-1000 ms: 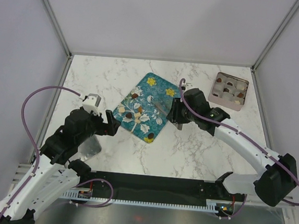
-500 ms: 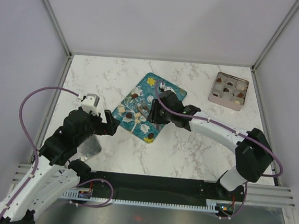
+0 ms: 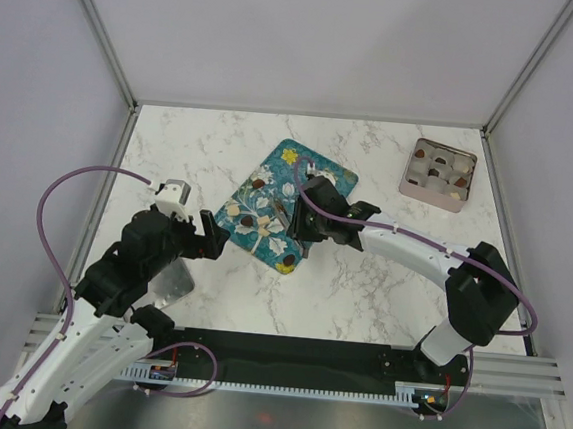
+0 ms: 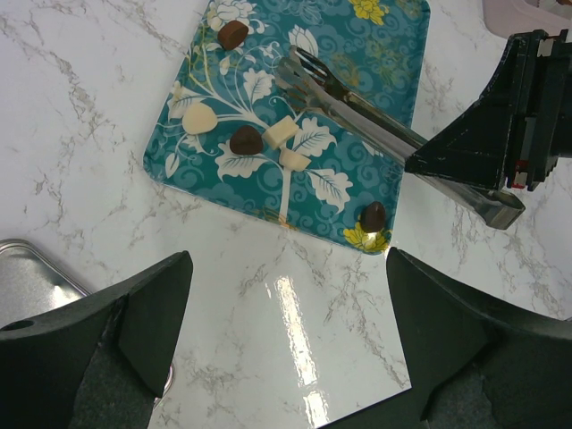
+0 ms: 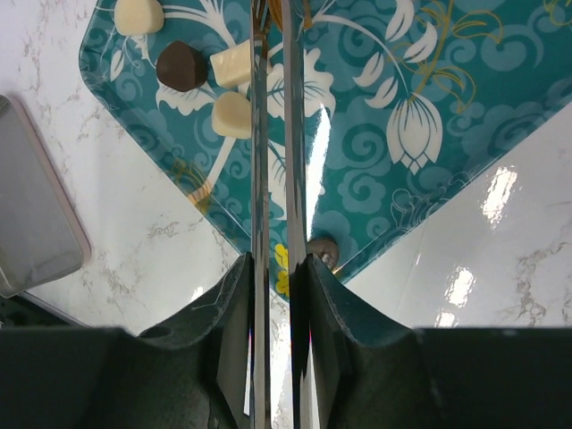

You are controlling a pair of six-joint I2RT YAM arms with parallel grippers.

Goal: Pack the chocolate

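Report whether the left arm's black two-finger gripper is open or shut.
Open. In the left wrist view the left gripper holds its black fingers wide apart, nothing between them, short of the teal floral tray.

White link shells and black joint housings on left arm [image 3: 95, 343] and right arm [image 3: 419, 254], a purple cable [image 3: 51, 199] looping along each

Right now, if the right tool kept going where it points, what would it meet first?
Probably the teal tray, just beyond the tips of the tongs it holds; a dark chocolate lies further along. Depth is unclear.
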